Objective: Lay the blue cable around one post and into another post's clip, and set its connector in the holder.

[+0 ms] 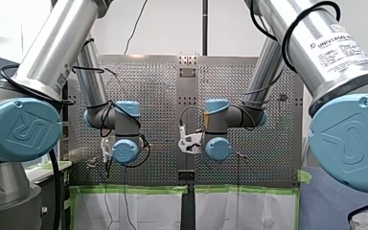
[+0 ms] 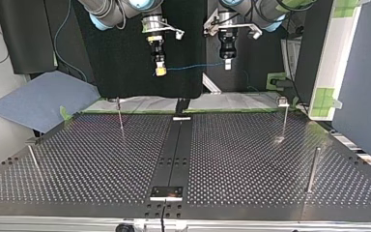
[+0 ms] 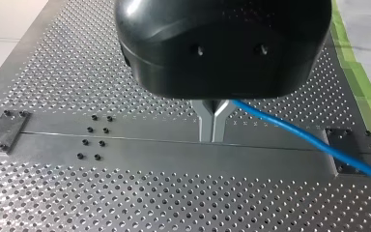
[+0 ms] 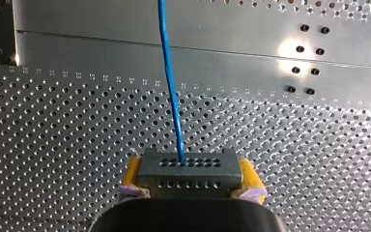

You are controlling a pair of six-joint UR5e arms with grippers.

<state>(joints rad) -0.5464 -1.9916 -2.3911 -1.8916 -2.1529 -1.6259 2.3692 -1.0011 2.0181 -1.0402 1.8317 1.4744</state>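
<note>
metal plate [image 2: 166,192], four posts [image 2: 313,169] on table [image 2: 246,159]; blue cable [image 2: 193,66], connector [image 4: 188,168] held above

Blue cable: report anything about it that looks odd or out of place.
Nothing stands out. The blue cable runs unkinked from the connector, gripped squarely in my right end effector, to my left end effector, above the table.
</note>
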